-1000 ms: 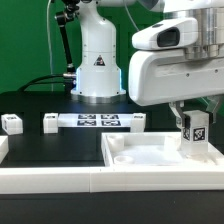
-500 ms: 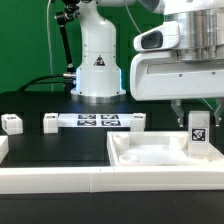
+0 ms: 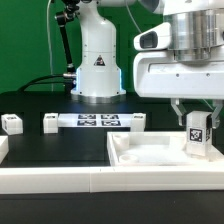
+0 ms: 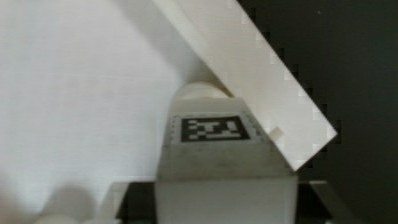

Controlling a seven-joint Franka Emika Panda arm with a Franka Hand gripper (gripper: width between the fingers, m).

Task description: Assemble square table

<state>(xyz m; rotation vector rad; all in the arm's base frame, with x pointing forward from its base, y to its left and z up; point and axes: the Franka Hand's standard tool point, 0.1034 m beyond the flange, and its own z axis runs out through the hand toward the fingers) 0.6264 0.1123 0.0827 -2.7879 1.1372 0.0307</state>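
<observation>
**Leg held upright in the tray corner**

Since a second ago, the leg (image 3: 197, 134) has turned about its long axis and has stayed upright. Over the last half second it has stayed at the same height. The gripper (image 3: 197, 117) is clamped on the leg's upper end, one finger on each side.

The leg stands in the corner of the square top (image 3: 116, 150), at the end of the tray on the exterior view's right. The wrist view places it just beside the raised rim (image 4: 253, 75). How deep its foot already sits cannot be told.

The step in hand looks like seating this leg in its corner socket. To do it well, the leg should stay plumb and come straight down, clear of the rim. The turning should go on only if the foot has found its hole, since a skewed entry would probably bind.

The leg's long axis stands vertical, and its tag faces the near side. Two more legs (image 3: 12, 124) lie on the black tabletop (image 3: 60, 148) to the exterior view's left, near the marker board (image 3: 96, 121).
</observation>
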